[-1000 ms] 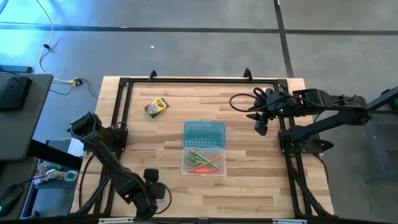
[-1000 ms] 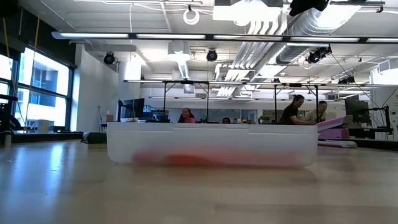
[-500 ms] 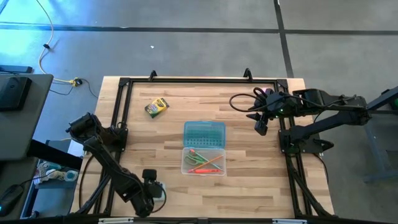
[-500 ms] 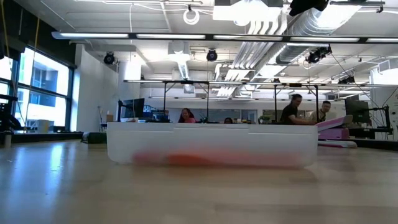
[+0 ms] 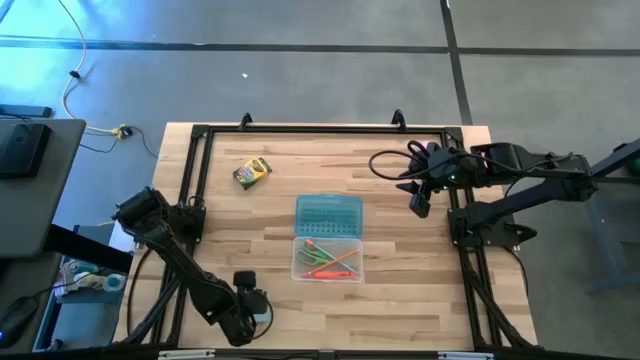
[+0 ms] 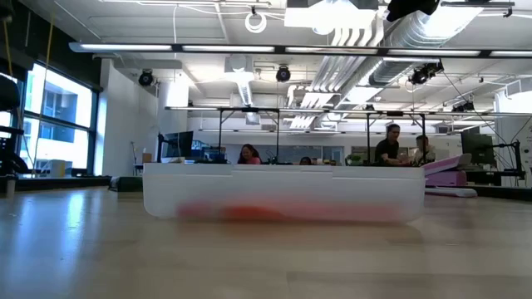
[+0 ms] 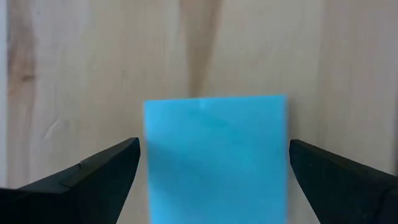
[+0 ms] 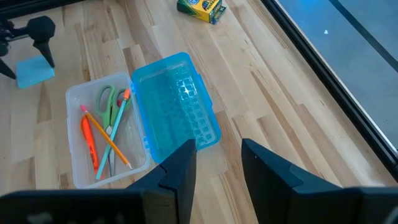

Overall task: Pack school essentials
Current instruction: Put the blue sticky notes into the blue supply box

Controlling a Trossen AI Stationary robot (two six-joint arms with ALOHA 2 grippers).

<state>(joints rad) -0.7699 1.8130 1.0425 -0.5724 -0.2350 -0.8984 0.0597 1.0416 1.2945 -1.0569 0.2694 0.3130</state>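
Blue note pad, one crayon box

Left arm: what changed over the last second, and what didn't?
The left gripper came down toward the note pad, with hardly any sideways movement. It now sits with its jaws wide open on either side of the light-blue note pad, not gripping it. Nothing was picked up or released. The right gripper, crayon box and open case stayed put.

No text can be read with certainty. The yellow-green crayon box carries dark printed lettering on its top face, possibly a brand name, but it is too small and blurred to make out.
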